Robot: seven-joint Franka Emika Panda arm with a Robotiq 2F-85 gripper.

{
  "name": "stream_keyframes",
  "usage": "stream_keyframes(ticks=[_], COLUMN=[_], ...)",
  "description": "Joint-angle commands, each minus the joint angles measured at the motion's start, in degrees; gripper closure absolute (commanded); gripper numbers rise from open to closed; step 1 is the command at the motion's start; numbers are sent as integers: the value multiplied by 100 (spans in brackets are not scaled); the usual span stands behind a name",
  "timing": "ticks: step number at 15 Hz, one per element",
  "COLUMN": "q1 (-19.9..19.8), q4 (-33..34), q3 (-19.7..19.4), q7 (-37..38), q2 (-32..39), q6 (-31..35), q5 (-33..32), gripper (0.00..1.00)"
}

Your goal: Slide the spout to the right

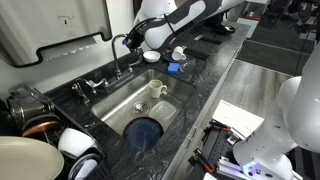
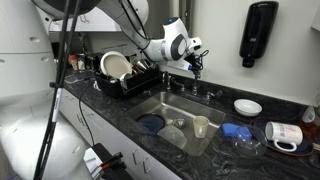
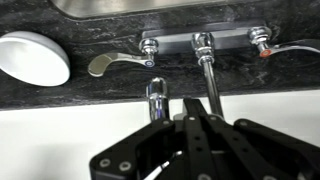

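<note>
- Dark speckled stone counter (image 1: pixel 203 75) runs under a white wall, and at the back rim of the sink (image 1: pixel 120 100) the spout (image 3: pixel 207 72) rises from its small metal base.
- In the wrist view its chrome tube climbs from that base, behind the sink, past the dark fingers (image 3: pixel 190 122) of the gripper (image 3: pixel 203 100).
- The jaws are shut, and the tube is not between them.
- In an exterior view the gripper (image 2: pixel 197 65) hangs behind the sink, at the spout's arch.
- Chrome lever handles (image 3: pixel 108 64) flank the base along the sink's back rim.
- Inside the sink lie a pale cup (image 2: pixel 201 126) and a blue round dish (image 1: pixel 147 131).
- Beside the sink a white bowl (image 3: pixel 35 57) rests on the stone; off the sink's opposite end stands a dish rack (image 2: pixel 125 82) with plates.
- On the wall above the sink's bowl side hangs a black dispenser (image 2: pixel 258 35).
</note>
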Motion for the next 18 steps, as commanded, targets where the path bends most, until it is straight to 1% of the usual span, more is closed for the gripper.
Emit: stream_keyframes(ticks=[1, 2, 6, 7, 8, 9, 10, 12, 13, 14, 18], q1=[-152, -165, -194, -378, -475, -521, -878, -1075, -1106, -1134, -1103], q4=[23, 29, 13, 6, -47, -91, -145, -16, 43, 68, 70], q3=[-282, -308, -187, 29, 250, 416, 994, 1255, 1257, 1231, 860], q7=[0, -61, -288, -393, -748, -1352, -1731, -2678, -3116, -3418, -3298], q2=[111, 117, 105, 82, 35, -7, -93, -122, -158, -229, -687], q6=[-3, -10, -53, -106, -180, -274, -477, -1045, -1428, -1845, -3227], q5=[-144, -91, 116, 184, 545, 1162, 1570, 2419, 2743, 2890, 2059], gripper=[100, 100, 100, 100, 100, 100, 100, 100, 100, 100, 100])
